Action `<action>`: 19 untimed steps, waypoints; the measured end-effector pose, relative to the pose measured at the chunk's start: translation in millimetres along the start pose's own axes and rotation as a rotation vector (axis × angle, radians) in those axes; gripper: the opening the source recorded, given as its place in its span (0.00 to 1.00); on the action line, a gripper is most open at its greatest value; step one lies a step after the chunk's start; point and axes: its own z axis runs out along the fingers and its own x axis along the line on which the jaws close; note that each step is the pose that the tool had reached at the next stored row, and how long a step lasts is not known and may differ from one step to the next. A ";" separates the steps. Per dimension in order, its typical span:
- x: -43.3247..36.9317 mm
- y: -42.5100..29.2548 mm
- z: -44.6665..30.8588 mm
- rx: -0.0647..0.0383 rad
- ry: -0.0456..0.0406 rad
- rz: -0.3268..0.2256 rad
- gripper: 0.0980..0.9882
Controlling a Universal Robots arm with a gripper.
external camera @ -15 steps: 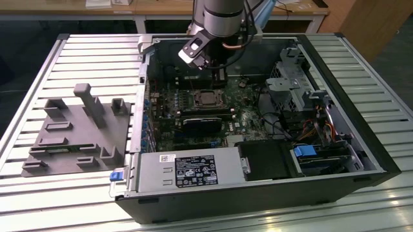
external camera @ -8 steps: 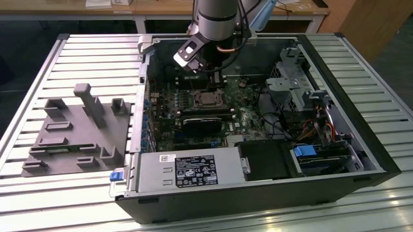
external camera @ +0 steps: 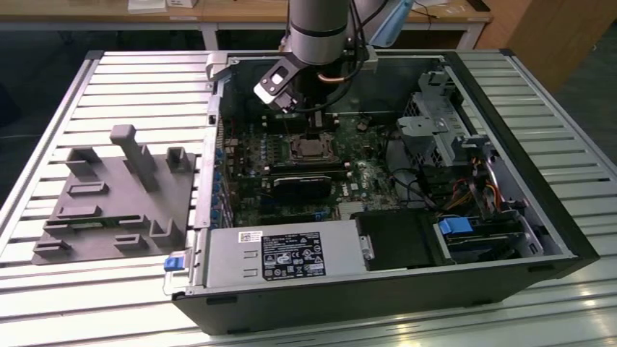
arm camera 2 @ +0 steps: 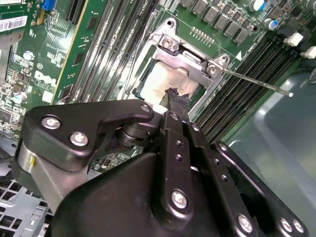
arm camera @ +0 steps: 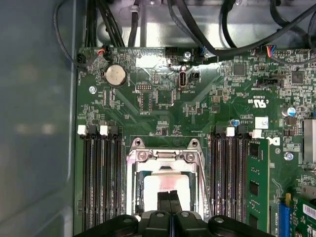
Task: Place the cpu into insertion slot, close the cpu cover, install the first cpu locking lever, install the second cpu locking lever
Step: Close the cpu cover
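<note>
Right now, the arm [external camera: 318, 29] reaches down from above the far edge of the open computer case [external camera: 540, 217]. Its wrist is nearly vertical over the middle of the motherboard [external camera: 371, 177]. The gripper [external camera: 311, 124] points down at the insertion slot [external camera: 311, 149], which lies between two banks of long black memory slots [arm camera: 101, 182].

In both wrist views the two black fingers [arm camera 2: 177, 148] are pressed together with nothing between them. The gripper [arm camera 2: 174, 95] has its tips at the silvery top of the cpu [arm camera 2: 162, 78], near one edge of the chip; I cannot tell whether they actually touch it. In the first wrist view the gripper [arm camera: 169, 196] hangs over the cpu [arm camera: 157, 182], which sits inside the socket. The cpu cover [arm camera: 165, 155] frames the chip through its square window, though whether it is fully down cannot be judged. A thin metal locking lever [arm camera 2: 256, 81] juts out sideways from one corner of the cover [arm camera 2: 190, 57], across the neighbouring memory slots.

The case stands on a slatted metal table [external camera: 126, 87], with a grey moulded fixture [external camera: 115, 202] lying near that table's edge on the exterior view's left.
</note>
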 end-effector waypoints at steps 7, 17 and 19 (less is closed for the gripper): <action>0.1 0.0 0.2 0.001 0.0010 -0.025 0.01; 0.0 0.0 0.4 0.005 0.0051 -0.194 0.01; 0.0 0.0 0.5 0.006 0.0058 -0.229 0.01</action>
